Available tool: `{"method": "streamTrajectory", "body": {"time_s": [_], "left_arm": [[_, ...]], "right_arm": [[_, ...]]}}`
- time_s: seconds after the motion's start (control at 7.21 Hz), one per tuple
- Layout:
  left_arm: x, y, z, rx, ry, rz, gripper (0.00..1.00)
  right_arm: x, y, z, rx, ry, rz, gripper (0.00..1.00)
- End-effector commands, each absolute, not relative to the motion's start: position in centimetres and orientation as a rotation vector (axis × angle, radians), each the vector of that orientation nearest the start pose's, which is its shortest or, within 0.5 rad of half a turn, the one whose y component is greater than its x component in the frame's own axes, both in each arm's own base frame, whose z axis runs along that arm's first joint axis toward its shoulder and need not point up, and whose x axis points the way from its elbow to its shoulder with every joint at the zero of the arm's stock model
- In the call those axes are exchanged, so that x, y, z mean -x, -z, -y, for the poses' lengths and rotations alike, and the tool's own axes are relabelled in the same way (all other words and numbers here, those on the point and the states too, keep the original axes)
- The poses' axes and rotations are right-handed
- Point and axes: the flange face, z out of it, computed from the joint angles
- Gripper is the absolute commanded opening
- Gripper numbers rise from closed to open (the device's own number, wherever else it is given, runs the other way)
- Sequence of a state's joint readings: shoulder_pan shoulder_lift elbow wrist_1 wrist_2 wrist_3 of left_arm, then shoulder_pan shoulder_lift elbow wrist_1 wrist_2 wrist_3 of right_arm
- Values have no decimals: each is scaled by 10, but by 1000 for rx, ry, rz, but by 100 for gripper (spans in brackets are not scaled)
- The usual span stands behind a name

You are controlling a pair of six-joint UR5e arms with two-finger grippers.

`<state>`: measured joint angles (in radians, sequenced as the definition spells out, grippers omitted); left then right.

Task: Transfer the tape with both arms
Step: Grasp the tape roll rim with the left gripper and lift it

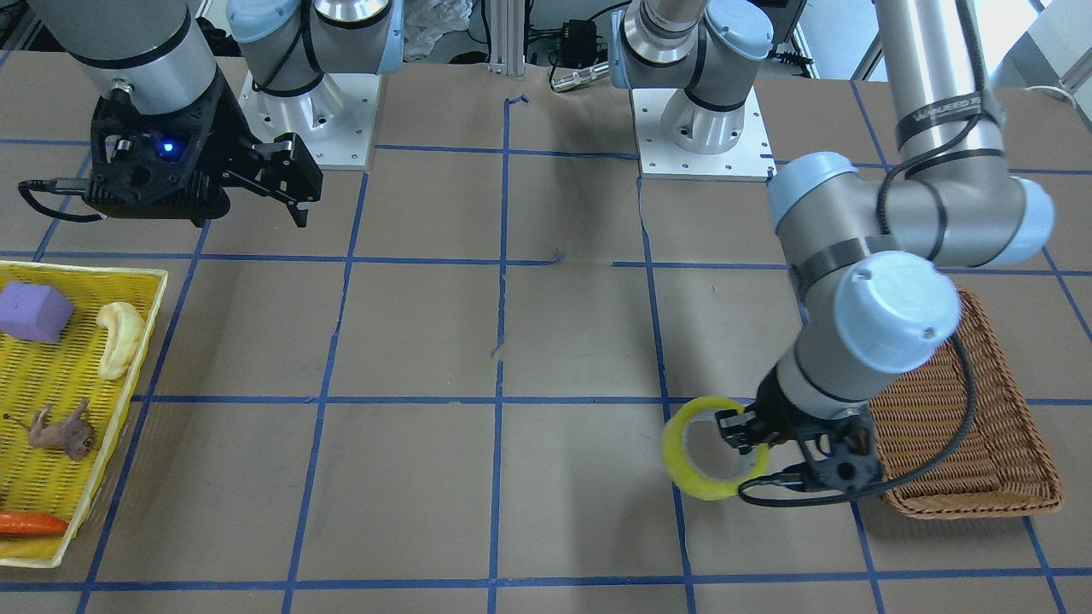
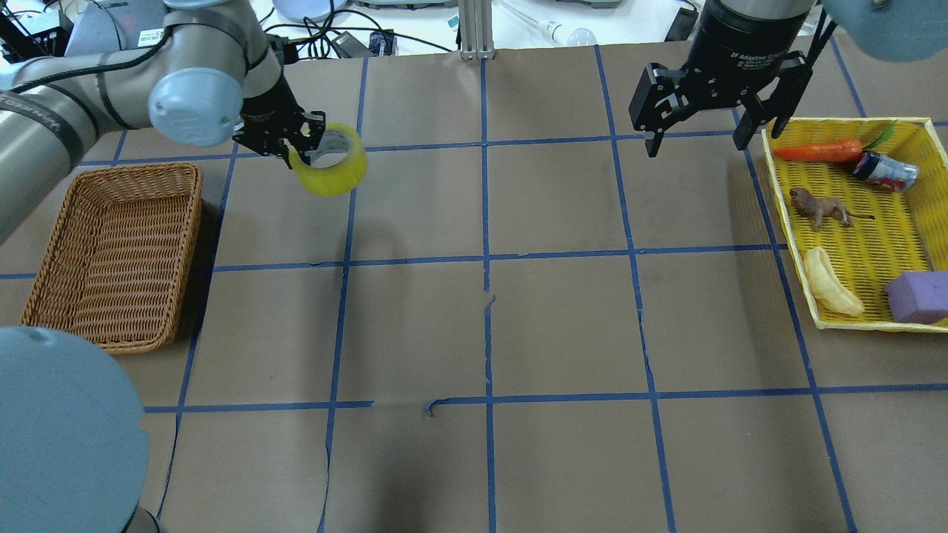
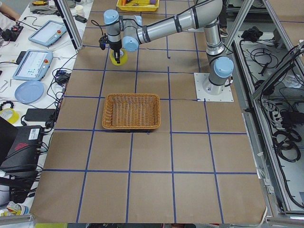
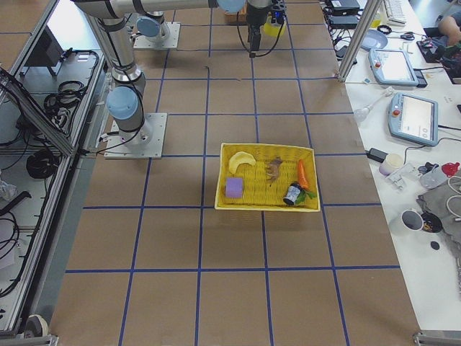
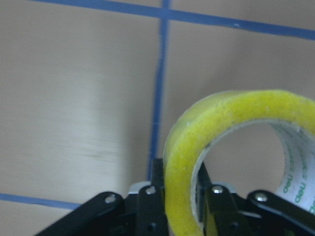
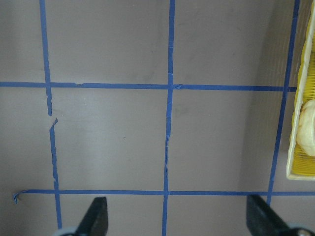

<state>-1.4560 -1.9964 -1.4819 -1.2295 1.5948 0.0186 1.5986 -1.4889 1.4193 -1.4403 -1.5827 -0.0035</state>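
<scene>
Silver-grey left arm [image 1: 930, 85] and right arm [image 1: 128, 34], pale-blue caps [image 1: 896, 311]
Black right gripper [image 1: 299, 183] with blue light [image 1: 168, 149], upper left; black cables [image 1: 51, 200].

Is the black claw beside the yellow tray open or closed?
Open: the black two-finger right gripper has its fingers wide apart, nothing between them, seen from overhead.

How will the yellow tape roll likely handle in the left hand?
Probably stiff: the tape looks fully round though the left hand pinches only one wall. Being a ring, it would likely roll if set down on edge.
</scene>
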Motion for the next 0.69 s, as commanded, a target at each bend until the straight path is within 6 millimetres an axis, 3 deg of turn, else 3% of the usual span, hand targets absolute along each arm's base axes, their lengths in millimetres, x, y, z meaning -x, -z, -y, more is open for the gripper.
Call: {"method": "streamTrajectory", "body": {"time_s": [0.0,0.14,0.28,0.42,0.55], "left_arm": [[-83,-338,629,14,-133,-3142,0],[-149,-339,617,-61,-130,-3152,0],[-213,-325,605,-192,-127,-3166,0],[-256,-317,597,-264,-69,-3150,0],[-273,-301,589,-306,-69,-3155,0]], "right_arm": [[-147,-513,513,54,-80,-3162,100],[-146,-512,513,54,-82,-3159,100],[-148,-510,512,56,-89,-3156,100],[-148,-510,512,59,-89,-3154,100],[-148,-510,512,59,-89,-3153,100]]}}
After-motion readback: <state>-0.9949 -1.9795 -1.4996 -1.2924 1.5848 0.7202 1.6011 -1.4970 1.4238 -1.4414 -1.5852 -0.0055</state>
